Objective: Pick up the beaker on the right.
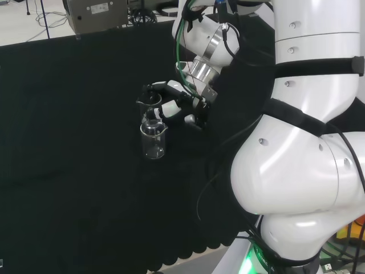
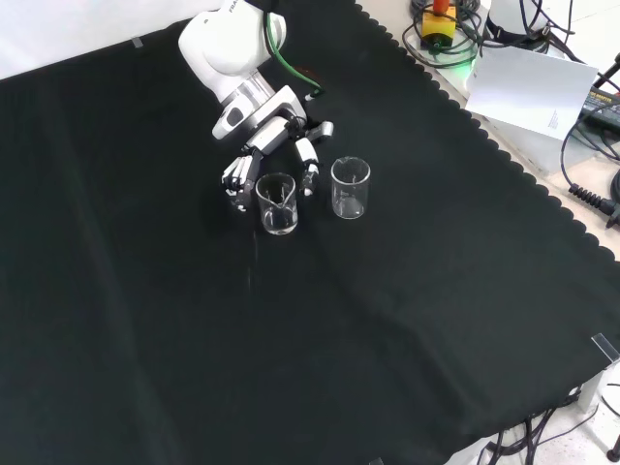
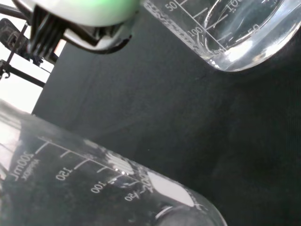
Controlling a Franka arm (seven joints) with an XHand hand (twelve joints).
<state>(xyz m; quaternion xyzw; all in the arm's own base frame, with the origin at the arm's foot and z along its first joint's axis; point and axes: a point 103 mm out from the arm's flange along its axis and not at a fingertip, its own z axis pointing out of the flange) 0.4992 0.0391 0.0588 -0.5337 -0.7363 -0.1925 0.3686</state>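
Two clear glass beakers stand upright on the black cloth. In the front view the left beaker (image 2: 276, 204) sits between the hand's fingers (image 2: 235, 180) and thumb (image 2: 310, 167), with small gaps on both sides. The right beaker (image 2: 350, 187) stands free, just beyond the thumb. The hand (image 2: 274, 136) reaches down from the top, its fingers only partly curved. In the head view the hand (image 1: 178, 101) straddles the farther beaker (image 1: 149, 105), and the nearer beaker (image 1: 153, 140) stands apart. Both show close up in the wrist view: one beaker (image 3: 94, 183) at the palm, the other beaker (image 3: 235, 33) beyond.
The arm's white links (image 1: 308, 142) take up the right of the head view. Beyond the cloth's scalloped edge (image 2: 504, 155) at the front view's right lie a sheet of paper (image 2: 528, 89) and cables. Bare black cloth (image 2: 291, 339) spreads around the beakers.
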